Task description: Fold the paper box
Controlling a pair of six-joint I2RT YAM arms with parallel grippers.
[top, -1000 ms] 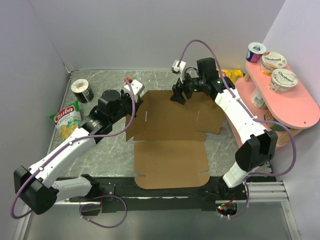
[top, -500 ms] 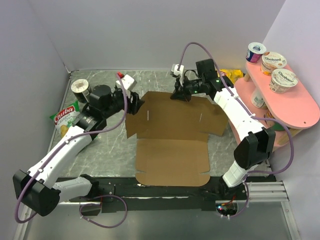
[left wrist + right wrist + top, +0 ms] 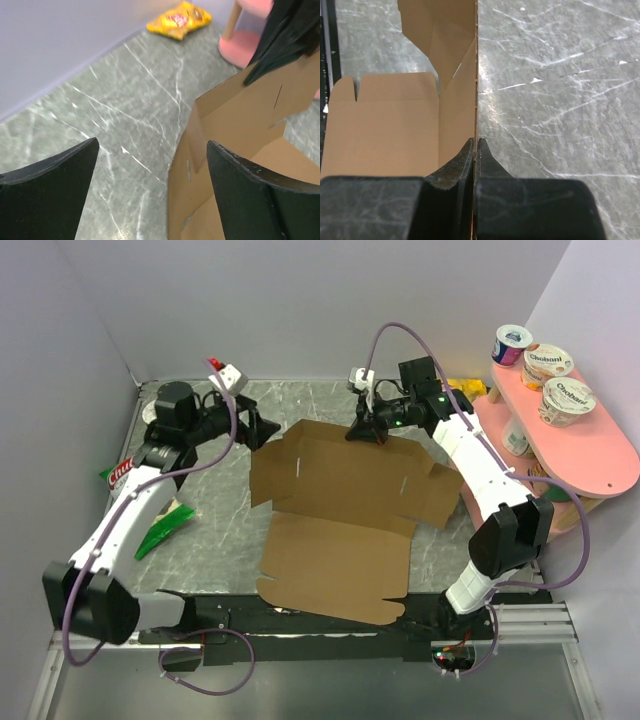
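The paper box point(image 3: 340, 515) is a flat brown die-cut sheet lying slightly askew mid-table, its far panel raised. My right gripper point(image 3: 363, 432) is shut on that far edge; in the right wrist view the jaws point(image 3: 476, 142) pinch the thin cardboard edge, with the sheet point(image 3: 395, 120) spreading to the left. My left gripper point(image 3: 262, 430) hangs open just left of the sheet's far-left corner, touching nothing. In the left wrist view its gripper point(image 3: 152, 145) shows bare table between the fingers, and the paper box point(image 3: 235, 115) stands to the right.
A pink shelf point(image 3: 600, 455) with yogurt cups point(image 3: 568, 400) stands at the right. A yellow snack bag point(image 3: 466, 390) lies at the back right, also the yellow bag point(image 3: 180, 20) in the left wrist view. A green chip bag point(image 3: 158, 527) lies at the left.
My right gripper closed on the sheet's far edge. My left gripper opened and drew back a little. The sheet turned slightly.
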